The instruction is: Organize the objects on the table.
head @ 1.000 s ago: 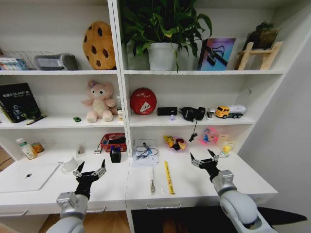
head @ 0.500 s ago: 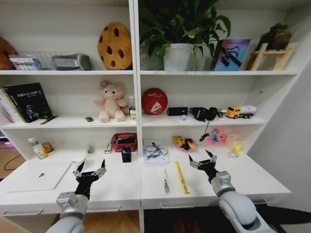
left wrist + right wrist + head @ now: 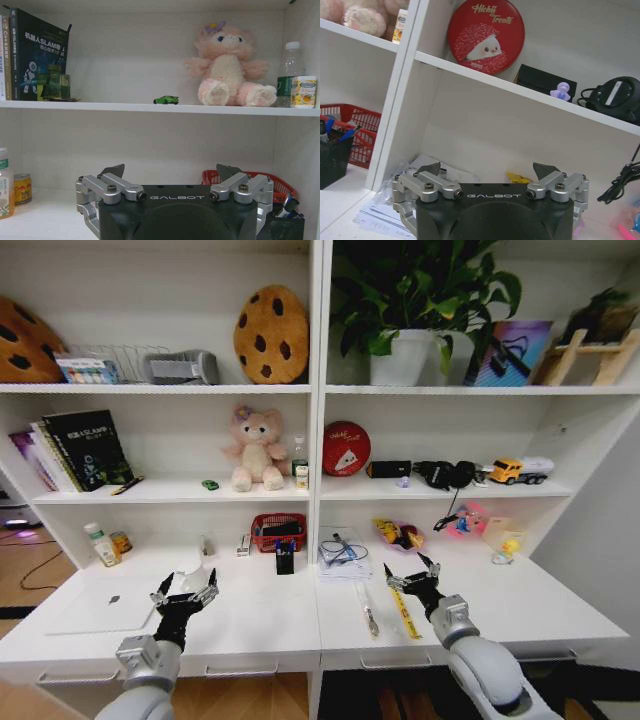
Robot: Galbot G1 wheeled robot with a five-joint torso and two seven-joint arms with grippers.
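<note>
The white table (image 3: 262, 628) carries a silver laptop (image 3: 100, 606) at the left, a white mug (image 3: 190, 562) beside it, and a yellow ruler (image 3: 403, 608) and a pen (image 3: 368, 619) lying right of the middle. A small can (image 3: 121, 541) stands at the back left, and is also seen as the can (image 3: 21, 188) from the left wrist. A tiny green toy car (image 3: 209, 484) (image 3: 166, 100) sits on the shelf beside the pink teddy bear (image 3: 256, 448). My left gripper (image 3: 183, 592) (image 3: 172, 171) hovers open near the laptop's right edge. My right gripper (image 3: 412, 576) (image 3: 487, 169) is open above the ruler's far end.
A red basket (image 3: 278, 530), a black pen holder (image 3: 285, 558) and papers with a cable (image 3: 343, 552) stand at the back middle. Small colourful items (image 3: 400, 534) lie at the back right. A red tin (image 3: 486, 36) and books (image 3: 40, 55) occupy the shelf above.
The whole picture has shifted to the right, so the camera has turned left. Both grippers keep the same open pose over the table.
</note>
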